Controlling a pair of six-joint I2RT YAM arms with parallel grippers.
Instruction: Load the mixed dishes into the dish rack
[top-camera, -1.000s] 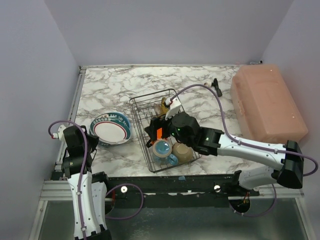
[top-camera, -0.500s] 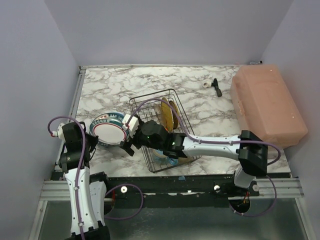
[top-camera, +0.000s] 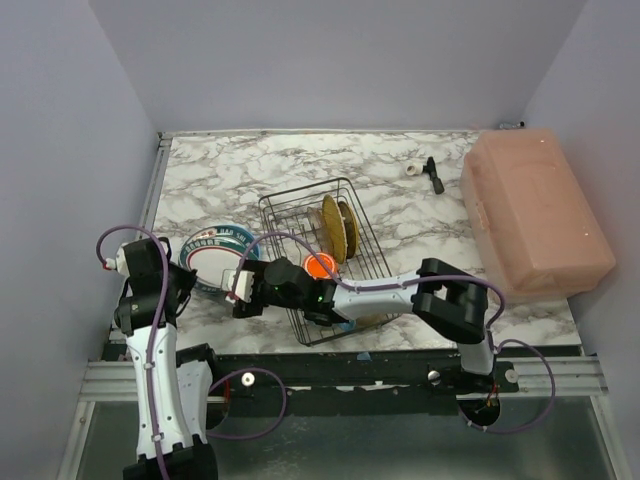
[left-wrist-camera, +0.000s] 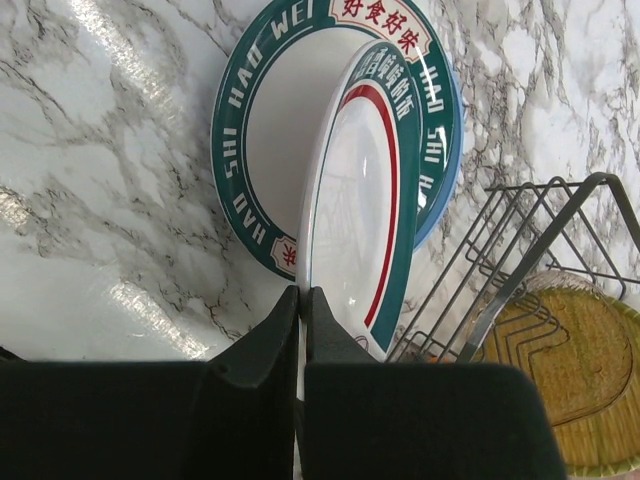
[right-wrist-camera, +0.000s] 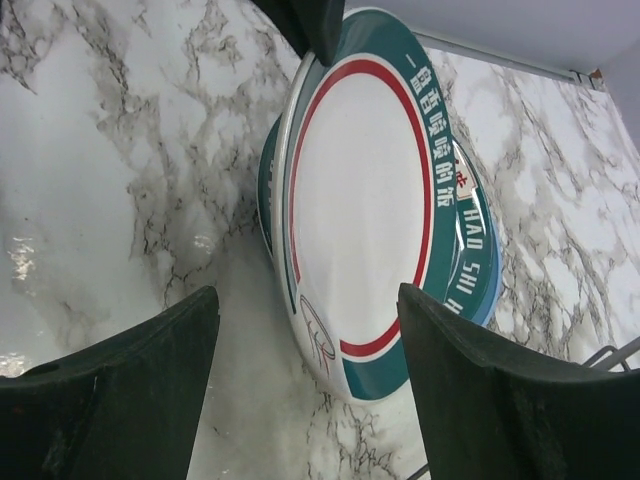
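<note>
A green-rimmed white plate (left-wrist-camera: 365, 190) with a red ring stands tilted on edge, leaning over a second green-rimmed plate (left-wrist-camera: 240, 170) that lies flat on a blue plate (left-wrist-camera: 452, 150). My left gripper (left-wrist-camera: 300, 295) is shut on the tilted plate's near rim. My right gripper (right-wrist-camera: 305, 300) is open, its fingers (right-wrist-camera: 130, 380) either side of that plate's (right-wrist-camera: 360, 200) opposite edge without touching it. From above, the stack (top-camera: 215, 255) lies left of the dish rack (top-camera: 285, 205), between my left gripper (top-camera: 188, 280) and right gripper (top-camera: 243, 290). The rack holds an orange mug (top-camera: 320, 265) and an upright yellow plate (top-camera: 333, 225).
The right arm stretches across the rack's front half, hiding what lies under it. A large pink box (top-camera: 535, 205) fills the right side. A small black tool (top-camera: 433, 175) and a small white object (top-camera: 413, 168) lie at the back.
The right arm swung left from over the rack to the plate stack, and its jaws narrowed a little. The orange mug now shows in the rack. The left gripper stayed shut.
</note>
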